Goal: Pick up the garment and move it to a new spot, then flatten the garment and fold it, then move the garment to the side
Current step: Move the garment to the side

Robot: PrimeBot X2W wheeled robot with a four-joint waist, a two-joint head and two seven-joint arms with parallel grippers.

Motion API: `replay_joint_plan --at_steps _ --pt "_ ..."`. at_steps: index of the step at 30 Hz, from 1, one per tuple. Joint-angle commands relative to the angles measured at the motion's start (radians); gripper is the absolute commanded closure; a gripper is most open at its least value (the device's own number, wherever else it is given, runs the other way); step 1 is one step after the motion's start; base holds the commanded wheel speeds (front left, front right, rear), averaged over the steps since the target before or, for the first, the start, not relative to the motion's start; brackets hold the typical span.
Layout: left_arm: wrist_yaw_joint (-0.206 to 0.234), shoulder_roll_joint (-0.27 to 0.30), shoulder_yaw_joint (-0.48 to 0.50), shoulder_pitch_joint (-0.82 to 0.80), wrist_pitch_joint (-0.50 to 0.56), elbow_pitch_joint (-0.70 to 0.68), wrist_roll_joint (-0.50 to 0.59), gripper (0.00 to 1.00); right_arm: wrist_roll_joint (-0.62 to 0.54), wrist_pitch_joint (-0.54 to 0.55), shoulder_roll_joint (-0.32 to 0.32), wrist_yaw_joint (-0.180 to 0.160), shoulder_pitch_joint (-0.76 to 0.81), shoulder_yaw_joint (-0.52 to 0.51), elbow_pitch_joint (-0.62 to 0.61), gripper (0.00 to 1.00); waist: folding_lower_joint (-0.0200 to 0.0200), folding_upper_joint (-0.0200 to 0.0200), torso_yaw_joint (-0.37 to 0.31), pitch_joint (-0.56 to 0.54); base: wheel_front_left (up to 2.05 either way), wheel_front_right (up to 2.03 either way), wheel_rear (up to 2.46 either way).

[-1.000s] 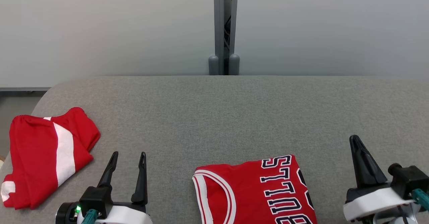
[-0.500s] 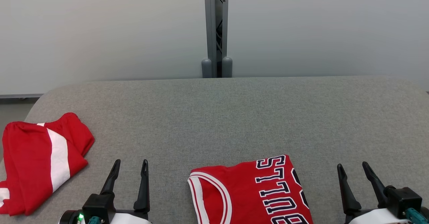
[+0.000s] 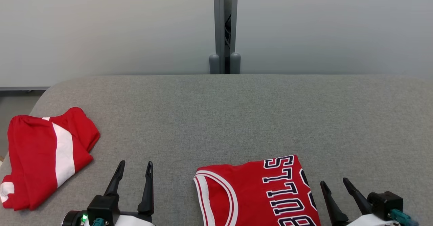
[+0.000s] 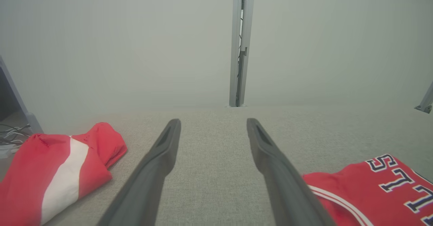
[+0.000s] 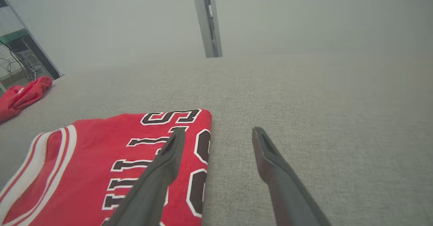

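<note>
so the jersey (image 3: 257, 195) is lying folded flat on the grey bench (image 3: 216, 117), right at the near edge and a bit right of the middle. it's red, with the white-trimmed neck opening on its left half and dark white-edged letters running sideways down its right half. the right hand (image 3: 334, 182) sits just beside the jersey's right edge, low at the bottom right of the head view, with its two dark fingers spread apart and nothing between them. in the right wrist view one finger (image 5: 159, 175) crosses in front of the lettered edge of the jersey and the other is over bare bench; can't tell if either is actually touching the fabric. the left hand (image 3: 135, 164) is at the lower left, also spread wide and holding nothing, pointing away over bare bench, in the gap between the jersey and a red cloth (image 3: 47, 156) with a white stripe. that cloth lies loosely bunched at the far left end of the bench, well apart from the jersey. behind the bench there's a plain pale wall (image 3: 101, 33) with a grey post (image 3: 225, 26) running up the middle.
</note>
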Motion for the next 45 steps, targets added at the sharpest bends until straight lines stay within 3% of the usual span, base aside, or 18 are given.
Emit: replay_joint_plan --at_steps 1,9,16,29,30,31,32,33,41,45 --pt "-0.004 0.004 0.001 -0.015 -0.004 0.003 0.011 0.0 0.037 0.003 -0.018 -0.001 -0.022 0.026 0.018 0.0 0.0 0.0 0.006 0.008 0.0 0.0 0.0" --pt "-0.018 0.005 -0.007 -0.036 -0.004 0.011 0.029 0.0 0.372 0.148 -0.074 -0.001 -0.116 0.197 0.102 0.0 0.0 0.0 0.035 0.049 0.0 0.0 0.0" --pt "-0.025 0.005 -0.027 -0.061 -0.004 0.004 0.043 0.0 0.638 0.284 -0.129 0.0 -0.185 0.286 0.122 0.0 0.0 0.0 0.068 0.097 0.0 0.0 0.0" --pt "-0.001 0.005 -0.047 -0.084 -0.004 0.018 0.029 0.0 0.814 0.38 -0.172 -0.001 -0.248 0.428 0.159 0.0 0.0 0.0 0.101 0.119 0.0 0.0 0.0" --pt "-0.001 0.005 -0.048 -0.083 -0.004 0.019 0.028 0.0 0.821 0.38 -0.175 -0.001 -0.251 0.436 0.159 0.08 0.0 0.0 0.102 0.117 0.0 0.0 0.0" --pt "0.0 0.004 -0.049 -0.083 -0.004 0.018 0.029 0.0 0.829 0.378 -0.178 -0.001 -0.253 0.444 0.159 0.47 0.0 0.0 0.103 0.116 0.0 0.0 0.0" --pt "0.0 0.005 -0.05 -0.082 -0.004 0.018 0.028 0.0 0.832 0.374 -0.182 -0.001 -0.256 0.451 0.157 0.69 0.0 0.0 0.103 0.115 0.0 0.0 0.0" --pt "0.0 0.005 -0.05 -0.082 -0.004 0.017 0.027 0.0 0.835 0.366 -0.186 -0.001 -0.26 0.458 0.157 1.0 0.0 0.0 0.103 0.114 0.0 0.0 0.0" --pt "-0.006 0.004 -0.048 -0.08 -0.004 0.013 0.037 0.0 0.827 0.307 -0.211 -0.001 -0.308 0.51 0.161 1.0 0.0 0.0 0.079 0.121 0.0 0.0 0.0" --pt "-0.015 0.004 -0.056 -0.091 -0.004 0.018 0.051 0.0 0.768 0.265 -0.244 -0.001 -0.358 0.569 0.178 1.0 0.0 0.0 0.046 0.132 0.0 0.0 0.0"
